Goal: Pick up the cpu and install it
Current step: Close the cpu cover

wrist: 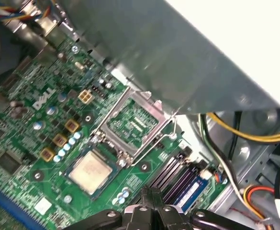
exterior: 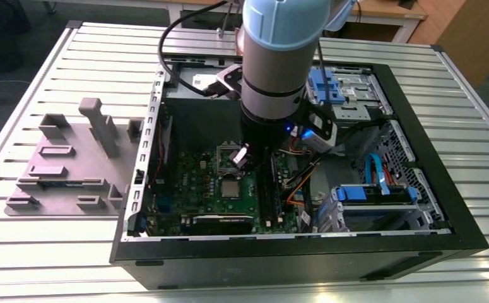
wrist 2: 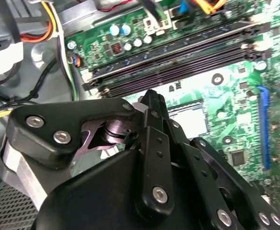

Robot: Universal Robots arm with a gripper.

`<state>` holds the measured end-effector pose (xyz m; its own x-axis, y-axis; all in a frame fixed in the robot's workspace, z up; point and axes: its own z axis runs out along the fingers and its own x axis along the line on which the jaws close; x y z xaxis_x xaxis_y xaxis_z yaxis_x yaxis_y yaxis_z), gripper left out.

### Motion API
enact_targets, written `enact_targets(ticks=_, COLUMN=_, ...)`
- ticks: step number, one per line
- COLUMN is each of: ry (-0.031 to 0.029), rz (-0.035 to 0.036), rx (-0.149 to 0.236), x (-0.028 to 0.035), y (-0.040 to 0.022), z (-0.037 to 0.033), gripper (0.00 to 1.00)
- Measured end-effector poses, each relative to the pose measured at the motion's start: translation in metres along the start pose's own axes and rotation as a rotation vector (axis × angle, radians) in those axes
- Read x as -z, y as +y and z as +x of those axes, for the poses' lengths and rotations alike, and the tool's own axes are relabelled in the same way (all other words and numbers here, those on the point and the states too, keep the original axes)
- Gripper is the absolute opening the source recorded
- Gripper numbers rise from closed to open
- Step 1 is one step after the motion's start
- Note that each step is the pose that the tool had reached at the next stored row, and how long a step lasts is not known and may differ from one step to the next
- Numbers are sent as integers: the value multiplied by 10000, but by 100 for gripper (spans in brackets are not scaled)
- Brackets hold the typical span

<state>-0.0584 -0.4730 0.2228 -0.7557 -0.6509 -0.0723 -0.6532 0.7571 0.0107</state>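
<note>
Gripper (wrist: 151,201), black and jointed, poised above green circuit board (wrist: 29,120), fingertips (wrist: 147,199) pressed together, holding nothing. Small square silvery-topped cpu (wrist: 89,171) lying flat in socket, just beside its opened metal frame (wrist: 130,120), untouched.

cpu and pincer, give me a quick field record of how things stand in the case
cpu: lies flat on the motherboard, silvery top up, nothing gripping it
motherboard: green, inside the open pc case
metal frame: right beside the cpu
memory slots: long and dark, on the cpu's other side
arm: reaches down into the case
pincer: over the board near the cpu, apart from it, shut and holding nothing
task state: cpu not picked up
</note>
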Motion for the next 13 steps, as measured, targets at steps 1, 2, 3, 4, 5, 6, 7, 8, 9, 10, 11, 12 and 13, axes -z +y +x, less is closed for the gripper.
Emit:
enact_targets(ticks=1, ry=-1, rz=-1, rx=0, x=-5, y=12, z=-10, gripper=11)
enact_targets(ticks=2, ry=-3, rz=-3, rx=0, x=-10, y=23, z=-20, gripper=11)
enact_targets(ticks=3, ry=-3, rz=-4, rx=0, x=-17, y=34, z=-28, gripper=11)
enact_targets(ticks=4, ry=-3, rz=-3, rx=0, x=-26, y=43, z=-34, gripper=11)
enact_targets(ticks=5, ry=-3, rz=-3, rx=0, x=-39, y=51, z=-39, gripper=11)
enact_targets(ticks=6, ry=-2, rz=-3, rx=0, x=-52, y=59, z=-43, gripper=11)
enact_targets(ticks=7, ry=-2, rz=-3, rx=0, x=-62, y=67, z=-48, gripper=11)
enact_targets(ticks=8, ry=-4, rz=-4, rx=-1, x=-67, y=72, z=-50, gripper=11)
enact_targets(ticks=9, ry=-5, rz=-4, rx=1, x=-68, y=72, z=-51, gripper=11)
enact_targets(ticks=10, ry=-3, rz=-4, rx=1, x=-67, y=72, z=-51, gripper=11)
enact_targets(ticks=11, ry=-2, rz=-3, rx=0, x=-67, y=73, z=-51, gripper=11)
enact_targets(ticks=12, ry=-2, rz=-3, rx=0, x=-67, y=74, z=-50, gripper=11)
enact_targets(ticks=13, ry=-5, rz=-3, rx=-2, x=-69, y=79, z=-49, gripper=11)
